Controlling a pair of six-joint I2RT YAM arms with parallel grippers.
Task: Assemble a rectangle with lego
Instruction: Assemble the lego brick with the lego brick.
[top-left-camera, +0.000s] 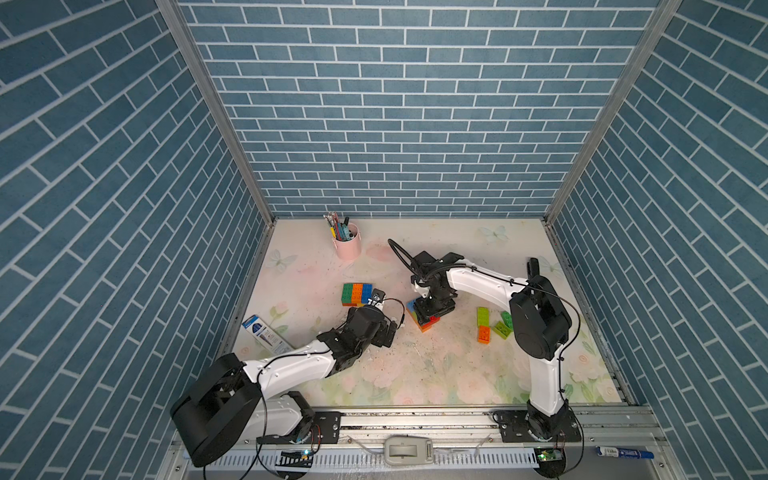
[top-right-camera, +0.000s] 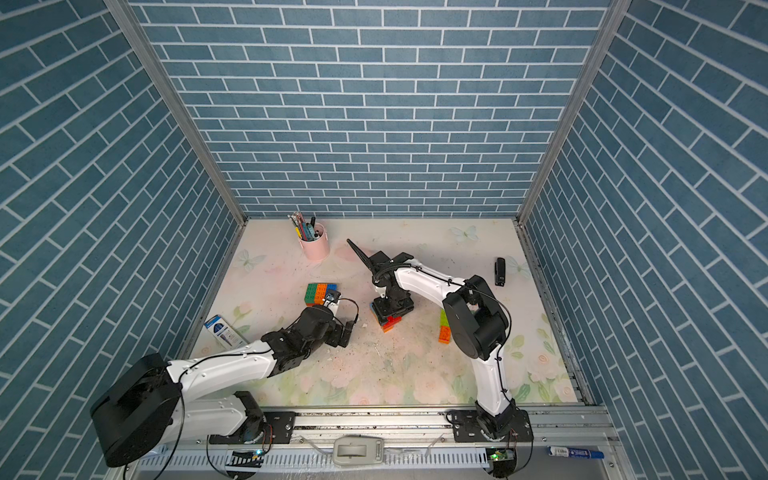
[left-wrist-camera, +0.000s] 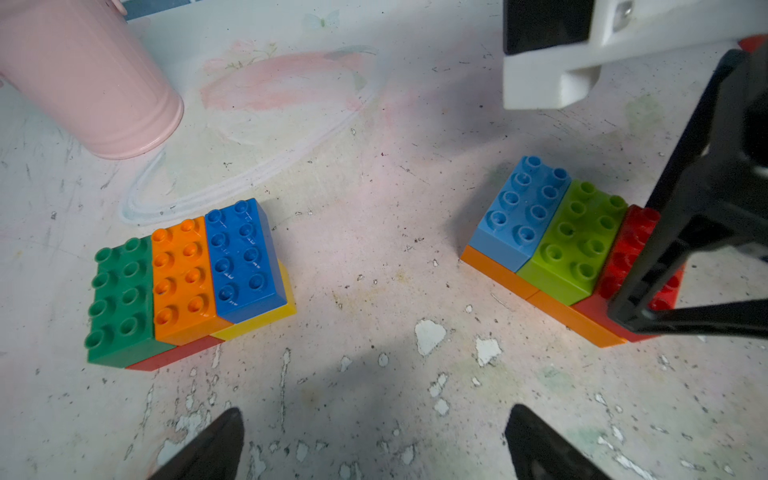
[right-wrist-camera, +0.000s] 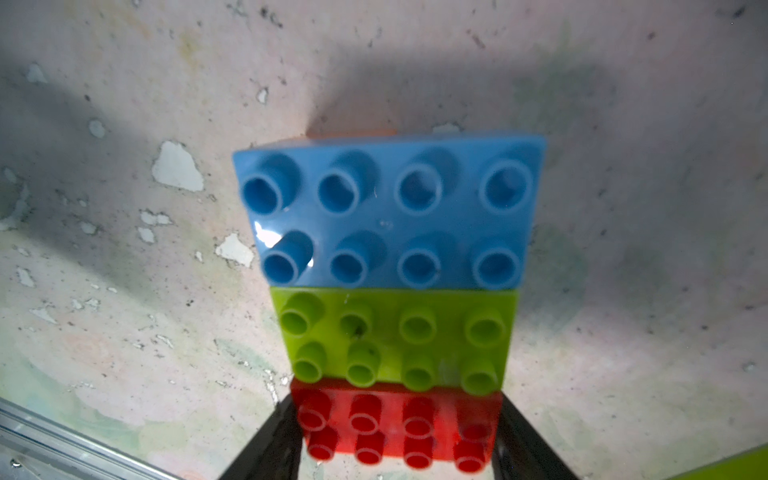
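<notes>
**Step in hand: seating the red brick on the orange-based slab.**
Toward the bench (top-left-camera: 415, 374) front, loose bricks (top-left-camera: 483, 318) lie by the right arm. Mid-bench, the right fingers (right-wrist-camera: 270, 453) pinch the red brick (right-wrist-camera: 399, 428) by its ends, beside lime on the orange-based slab (left-wrist-camera: 552, 232). The left fingers (left-wrist-camera: 216, 444) are spread and empty. Farther back sits the green-orange-blue slab (left-wrist-camera: 183, 274). Next, probably: press down, then release squarely.

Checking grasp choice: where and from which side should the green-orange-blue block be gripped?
Take the green-orange-blue block from straight above, jaws on its two long flat sides, across the four-stud span, which is its narrower way. Close low enough to catch the red and yellow bottom layer too; the studded top gives no flat face.
</notes>
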